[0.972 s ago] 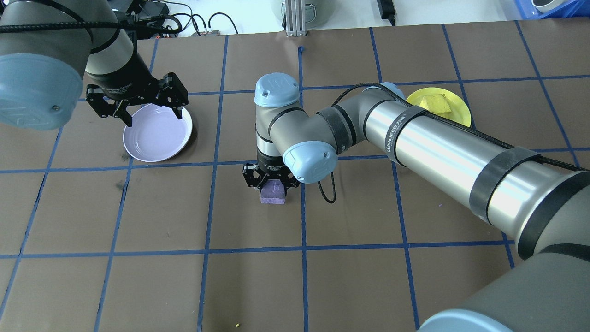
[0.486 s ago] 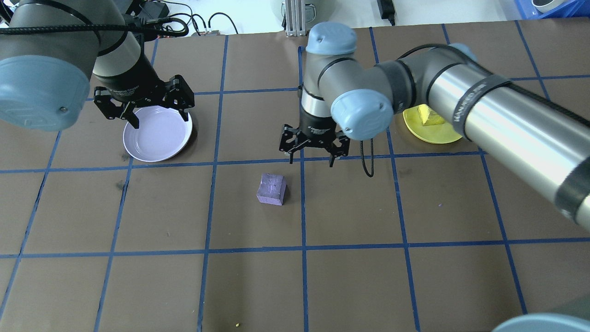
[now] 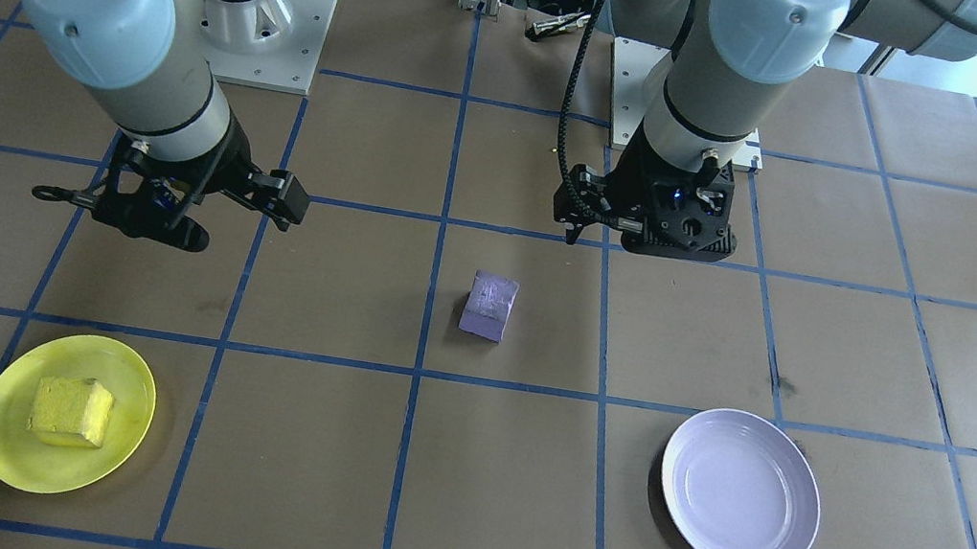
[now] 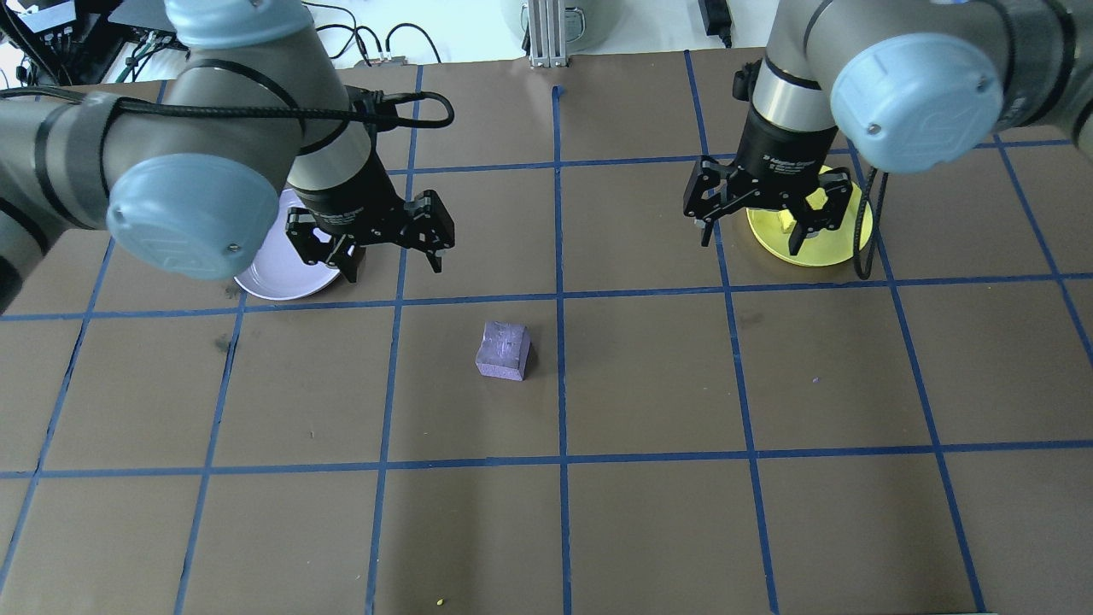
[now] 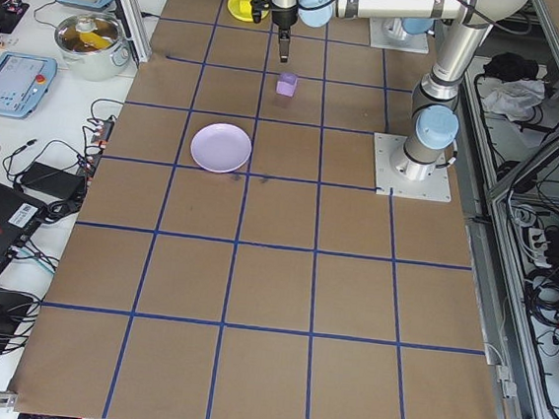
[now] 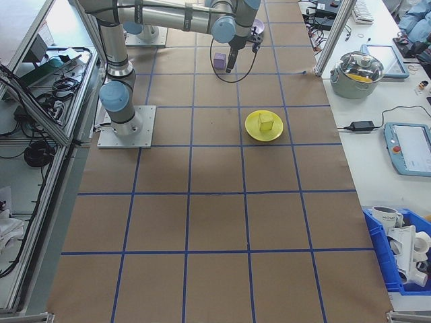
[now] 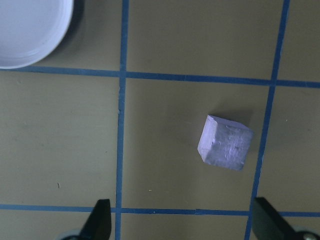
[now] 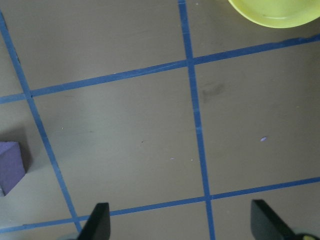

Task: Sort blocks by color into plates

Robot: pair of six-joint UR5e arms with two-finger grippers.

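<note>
Risk: purple block sits skewed to the tape grid near mid-tabletop, w/ both grippers up & apart from it, so a descent w/o wrist rotation could catch corners & squash or flick the rough foam cube. Left gripper wide open & empty, nearer the lavender plate; right gripper wide open & empty near the yellow plate, which holds the yellow block, toward the far edge. Purple block: small, dull, pitted faces, flat on the paper.
</note>
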